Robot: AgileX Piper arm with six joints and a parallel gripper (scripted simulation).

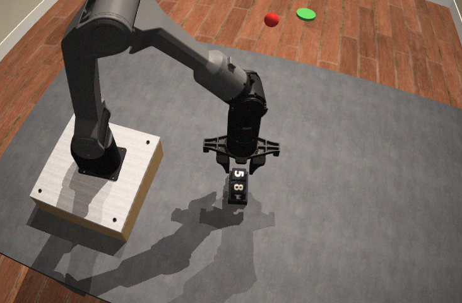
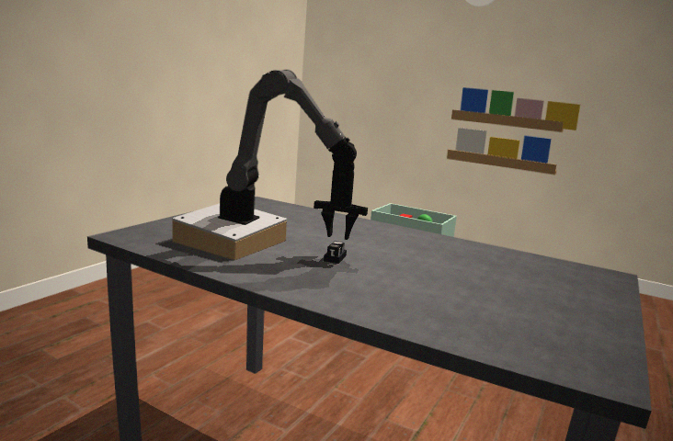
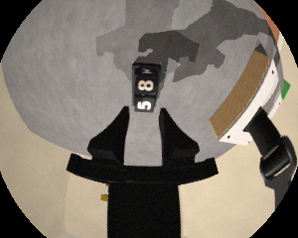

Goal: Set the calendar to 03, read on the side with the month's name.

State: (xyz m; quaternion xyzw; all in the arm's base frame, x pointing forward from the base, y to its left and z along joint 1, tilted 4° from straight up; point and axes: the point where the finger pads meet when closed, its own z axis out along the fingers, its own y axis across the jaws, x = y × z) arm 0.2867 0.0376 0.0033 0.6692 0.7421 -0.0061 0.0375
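Note:
A small black tray stands on the grey table and holds two black cubes side by side. The far cube shows a white 5 on top. The near cube shows a white 8 on top, and part of a white mark on its end face. Both top digits lie sideways in the top view. The month's name and the date side cannot be read. My gripper is open and empty, pointing down above the tray, nearer its far end.
The arm's base stands on a white-topped wooden block left of the tray. The arm's shadow falls around the tray. Beyond the table, a pale green bin holds red and green things. Wall shelves are farther back.

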